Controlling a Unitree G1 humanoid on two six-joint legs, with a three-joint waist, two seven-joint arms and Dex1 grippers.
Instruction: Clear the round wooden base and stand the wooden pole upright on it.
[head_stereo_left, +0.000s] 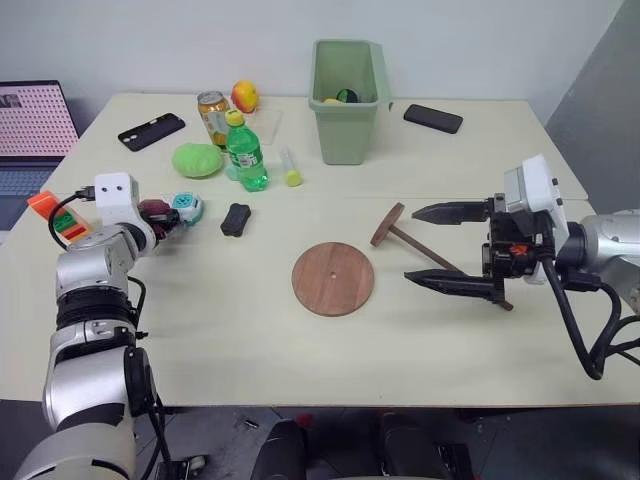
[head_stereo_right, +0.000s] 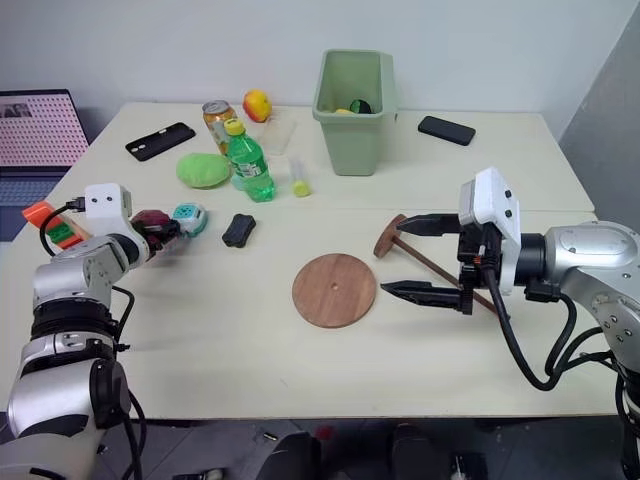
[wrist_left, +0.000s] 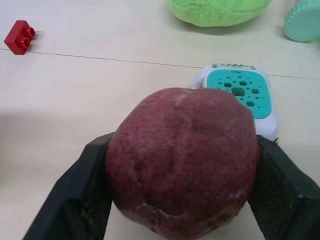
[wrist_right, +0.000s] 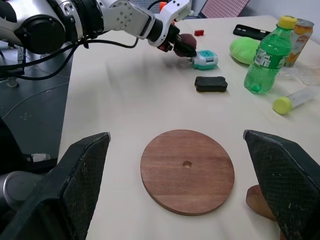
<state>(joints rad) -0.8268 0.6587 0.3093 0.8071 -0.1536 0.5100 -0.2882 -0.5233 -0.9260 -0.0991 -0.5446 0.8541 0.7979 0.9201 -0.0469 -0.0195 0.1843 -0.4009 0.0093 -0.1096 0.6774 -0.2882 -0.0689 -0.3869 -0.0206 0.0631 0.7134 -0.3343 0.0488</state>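
Reddish-brown wood marks the base (head_stereo_left: 333, 278), a flat disc with a small hole in its centre, lying at the middle of the frame on the pale table (head_stereo_left: 250, 350). Nothing lies on it. Just to the right of it and a little higher lies the pole (head_stereo_left: 420, 245), flat on the table, with its round disc end toward the upper left and its thin dark rod running down to the right, under the right gripper.

The right gripper (head_stereo_left: 447, 247) hangs at the right of the frame, pointing to the left, with its two black fingers (head_stereo_left: 455, 212) spread wide, one above the other. They hold nothing; the pole passes between them, but I cannot tell if it touches the lower finger.

At the left of the frame the left gripper (head_stereo_right: 165, 228) is low over the table and has a dark red fruit (wrist_left: 182, 160) between its fingers (wrist_left: 75, 192). In the left wrist view the fingers stand on both sides of the fruit, close against it, but I cannot tell if they still press it or are already loose.

Just beside the fruit lies a small white and teal gadget (head_stereo_left: 187, 207). Further to the right is a small black block (head_stereo_left: 235, 219). Behind them, in the upper part of the frame, stand a green bottle (head_stereo_left: 243, 152), a can (head_stereo_left: 212, 108), a green lump (head_stereo_left: 197, 160) and a green bin (head_stereo_left: 347, 90). Two black phones (head_stereo_left: 151, 131) lie near the far edge, one on each side.
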